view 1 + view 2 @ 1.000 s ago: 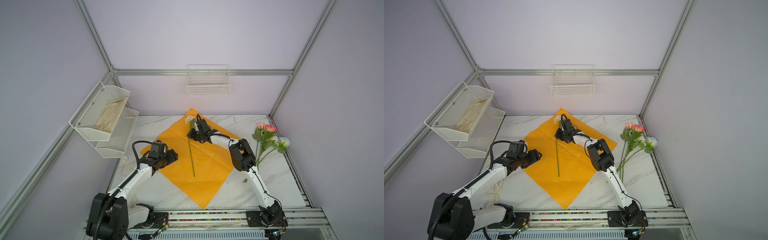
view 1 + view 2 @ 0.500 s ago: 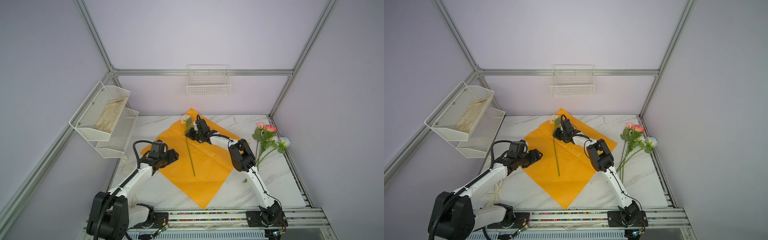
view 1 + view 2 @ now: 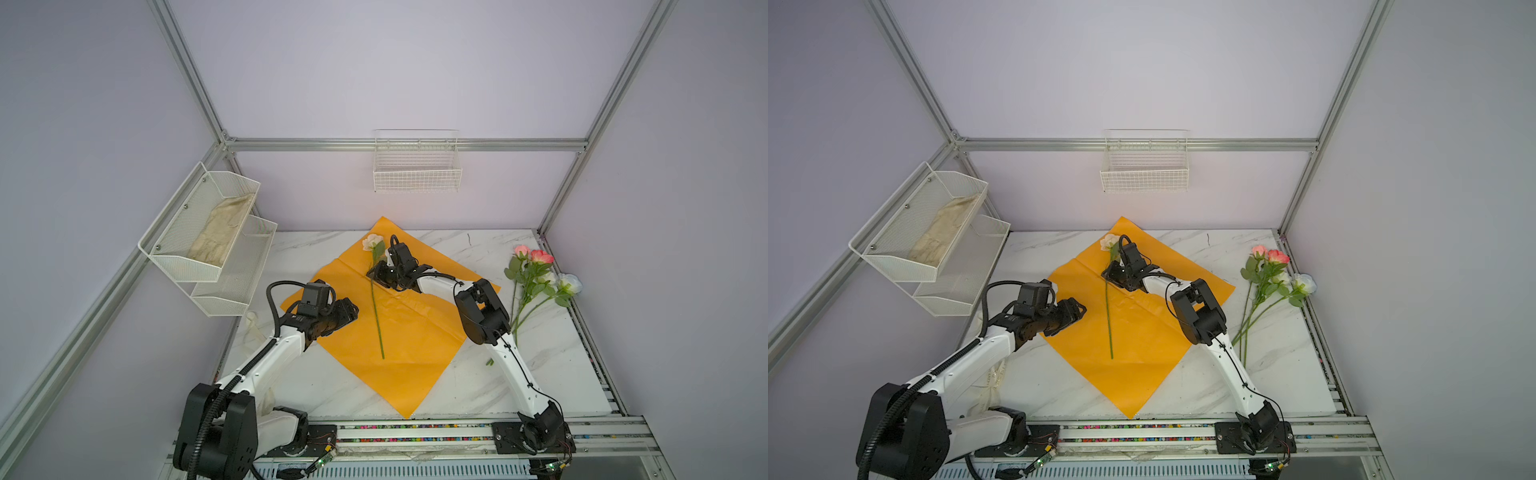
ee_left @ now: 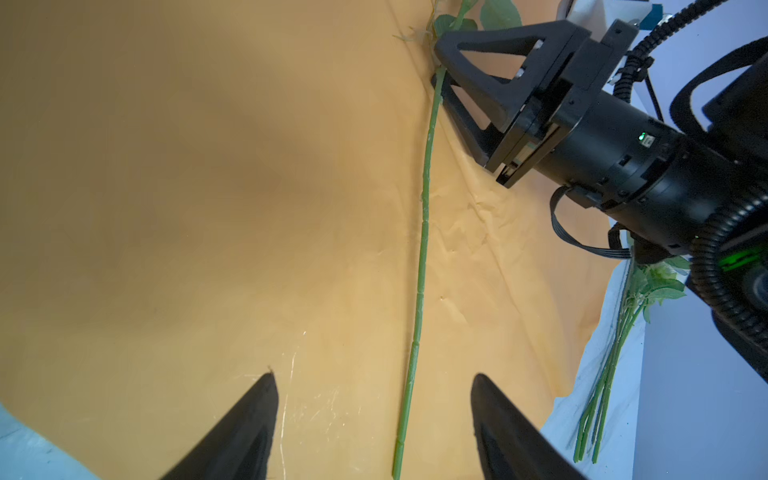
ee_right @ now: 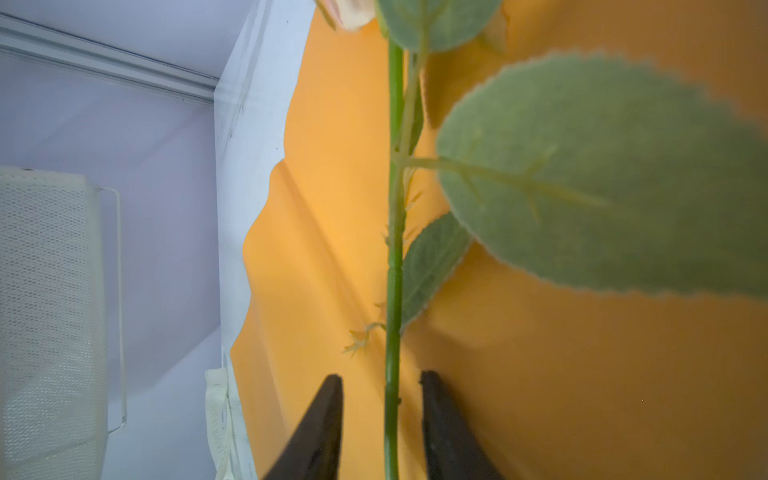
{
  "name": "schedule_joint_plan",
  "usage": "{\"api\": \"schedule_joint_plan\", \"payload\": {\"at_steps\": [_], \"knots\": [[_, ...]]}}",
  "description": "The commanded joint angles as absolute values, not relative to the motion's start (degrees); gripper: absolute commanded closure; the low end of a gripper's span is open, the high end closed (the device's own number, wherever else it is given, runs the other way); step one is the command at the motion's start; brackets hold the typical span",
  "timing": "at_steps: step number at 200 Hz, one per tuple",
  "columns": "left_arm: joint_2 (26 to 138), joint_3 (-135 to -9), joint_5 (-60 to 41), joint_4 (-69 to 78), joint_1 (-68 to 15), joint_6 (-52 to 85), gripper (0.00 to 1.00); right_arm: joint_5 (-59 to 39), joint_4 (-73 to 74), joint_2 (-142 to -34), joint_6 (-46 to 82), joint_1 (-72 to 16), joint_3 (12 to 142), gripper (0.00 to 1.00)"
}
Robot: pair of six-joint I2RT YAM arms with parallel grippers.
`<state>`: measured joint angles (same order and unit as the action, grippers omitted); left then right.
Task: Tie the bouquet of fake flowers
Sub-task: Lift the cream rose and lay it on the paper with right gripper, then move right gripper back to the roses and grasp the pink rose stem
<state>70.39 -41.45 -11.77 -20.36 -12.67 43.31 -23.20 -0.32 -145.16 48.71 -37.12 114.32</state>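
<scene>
One rose [image 3: 372, 242] lay on the orange paper [image 3: 415, 332], right hand [image 5: 381, 374] open around its stem [image 5: 393, 249], left hand [image 4: 374, 375] open, empty; other roses [image 3: 540, 257] lay apart, untied.

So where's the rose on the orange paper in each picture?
In a top view: rose lies on the middle of the paper, bloom toward the back wall.
In a top view: rose, same spot.
Left wrist: rose, stem and leaves only, on the paper.
Right wrist: rose close up, stem between the right end effector's open jaws.
Shared landmark: that orange paper.
</scene>
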Motion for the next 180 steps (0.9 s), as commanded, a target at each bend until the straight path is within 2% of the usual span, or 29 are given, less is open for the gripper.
{"api": "schedule_joint_plan", "payload": {"at_steps": [1, 27, 58, 84, 103, 121, 138, 165, 180], "knots": [[69.0, -40.3, -13.0, -18.8, -12.2, 42.2, 0.26, -22.8, -3.6, -137.0, 44.4, -36.3, 111.3, 0.55], [68.3, -40.1, -13.7, -18.3, -12.2, 42.0, 0.24, -21.1, -2.8, -127.1, 41.1, -33.4, 99.9, 0.51], [69.0, -40.4, -18.1, -15.2, -12.2, 41.4, 0.23, -17.2, -2.0, -111.4, 37.7, -27.0, 83.5, 0.51], [70.6, -41.2, -22.1, -10.1, -13.8, 43.3, 0.23, -10.7, -3.4, -96.8, 36.1, -15.7, 68.5, 0.52], [73.7, -44.5, -22.1, -9.0, -17.3, 42.9, 0.23, -10.8, -3.8, -89.3, 33.3, -4.1, 59.8, 0.55], [78.6, -49.1, -21.6, -8.8, -22.3, 42.0, 0.22, -13.1, -8.4, -88.0, 28.6, 5.2, 58.4, 0.56], [84.6, -53.5, -21.4, -8.3, -26.6, 41.7, 0.22, -14.1, -11.4, -90.3, 24.3, 10.4, 59.0, 0.58], [91.0, -59.5, -21.6, -7.9, -31.2, 41.4, 0.22, -11.4, -15.0, -96.0, 19.8, 12.1, 61.2, 0.66], [92.8, -61.6, -21.5, -7.8, -32.6, 41.1, 0.22, -9.6, -16.9, -98.6, 17.0, 12.0, 62.7, 0.68]]}}
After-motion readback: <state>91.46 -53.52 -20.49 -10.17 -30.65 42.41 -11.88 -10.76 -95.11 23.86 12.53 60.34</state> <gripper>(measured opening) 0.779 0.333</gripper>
